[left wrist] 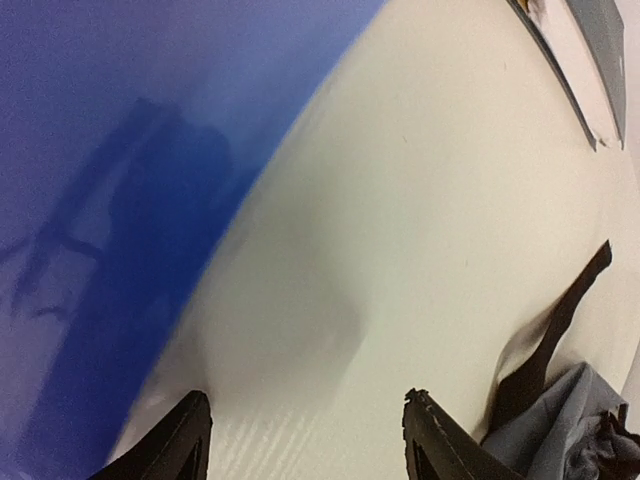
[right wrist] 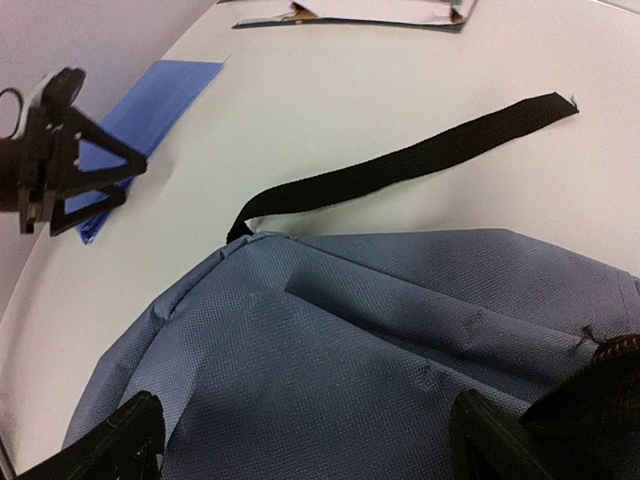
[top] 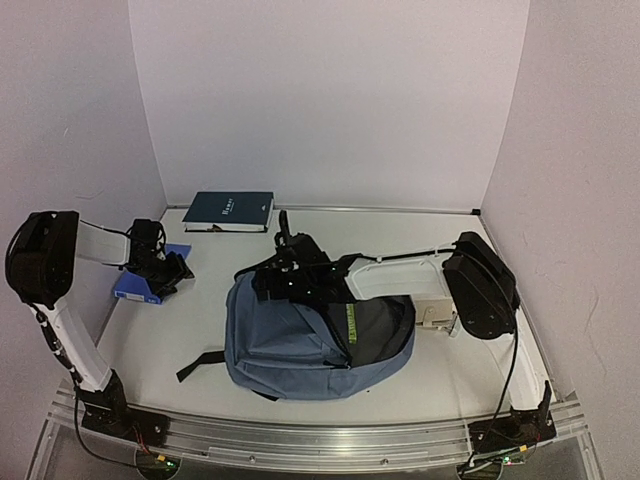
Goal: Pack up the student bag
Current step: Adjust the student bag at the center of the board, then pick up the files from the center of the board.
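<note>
The student bag (top: pixel 300 345) is lying unzipped, centred on the table (top: pixel 170 345), the right gripper (right wrist: pixel 310 440) hovering over it, wide open, empty. The left gripper (left wrist: pixel 310 435) is hanging open, empty, beside a blue book (top: pixel 135 287) lying outside; packing seems barely begun.

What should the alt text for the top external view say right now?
A slate-blue student bag lies mid-table, with the right pincer open over its top end. The left pincer, also open, hovers at the edge of a bright-blue book on the left. A dark book lies by the back wall.
</note>
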You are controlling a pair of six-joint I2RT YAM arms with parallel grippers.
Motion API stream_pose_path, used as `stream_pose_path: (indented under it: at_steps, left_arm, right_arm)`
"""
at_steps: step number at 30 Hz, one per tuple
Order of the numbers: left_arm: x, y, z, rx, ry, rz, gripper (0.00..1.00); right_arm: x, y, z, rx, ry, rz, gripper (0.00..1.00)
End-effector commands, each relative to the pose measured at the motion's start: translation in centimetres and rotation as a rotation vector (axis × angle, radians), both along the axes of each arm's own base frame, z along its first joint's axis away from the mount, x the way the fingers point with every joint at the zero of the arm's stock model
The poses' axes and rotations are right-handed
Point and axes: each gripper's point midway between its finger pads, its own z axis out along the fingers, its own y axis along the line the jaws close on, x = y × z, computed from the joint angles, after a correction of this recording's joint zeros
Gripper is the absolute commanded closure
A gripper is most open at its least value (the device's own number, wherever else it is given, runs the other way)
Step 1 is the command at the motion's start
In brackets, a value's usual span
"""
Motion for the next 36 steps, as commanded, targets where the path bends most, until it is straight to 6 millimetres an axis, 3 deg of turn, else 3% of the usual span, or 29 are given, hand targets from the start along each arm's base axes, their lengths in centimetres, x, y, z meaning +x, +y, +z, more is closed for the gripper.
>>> stream_pose_path:
  at_steps: [1, 4, 6, 9, 12, 16, 24, 29, 36]
  left_arm:
    - [-2.3, -1.6, 0.5, -0.037, 0.05, -0.013, 0.36]
    - [-1.2, -1.0, 3.9, 0.009, -0.019, -0.022, 0.32]
    - [-0.5, 0.6, 5.9, 0.1, -0.05, -0.004, 0.26]
    - [0.9, 4.7, 8.0, 0.274, -0.073, 0.041, 0.2]
    - [2.5, 9.7, 8.3, 0.439, -0.037, 0.098, 0.15]
    - [4.4, 13.8, 7.2, 0.545, 0.01, 0.09, 0.12]
    - [6.8, 17.3, 4.6, 0.589, 0.023, 0.05, 0.1]
    - [6.3, 19.4, 2.7, 0.546, 0.076, 0.068, 0.1]
    - [4.9, 19.7, 0.2, 0.461, 0.164, 0.079, 0.11]
  right_arm:
    - [1.5, -7.8, -6.1, -0.2, 0.121, -0.154, 0.03]
    - [2.1, -8.3, -3.9, -0.185, 0.092, -0.153, 0.03]
    - [2.2, -7.9, -2.4, -0.17, 0.071, -0.132, 0.03]
    - [2.3, -7.2, -0.3, -0.137, 0.049, -0.104, 0.03]
    - [2.2, -6.3, 0.7, -0.106, 0.05, -0.078, 0.03]
    - [1.8, -5.5, 1.8, -0.085, 0.042, -0.055, 0.03]
    - [1.2, -3.9, 4.1, -0.026, 0.034, -0.011, 0.02]
    - [1.0, -4.0, 5.4, -0.011, 0.021, -0.005, 0.02]
    - [0.8, -4.3, 7.0, 0.0, -0.003, 0.001, 0.02]
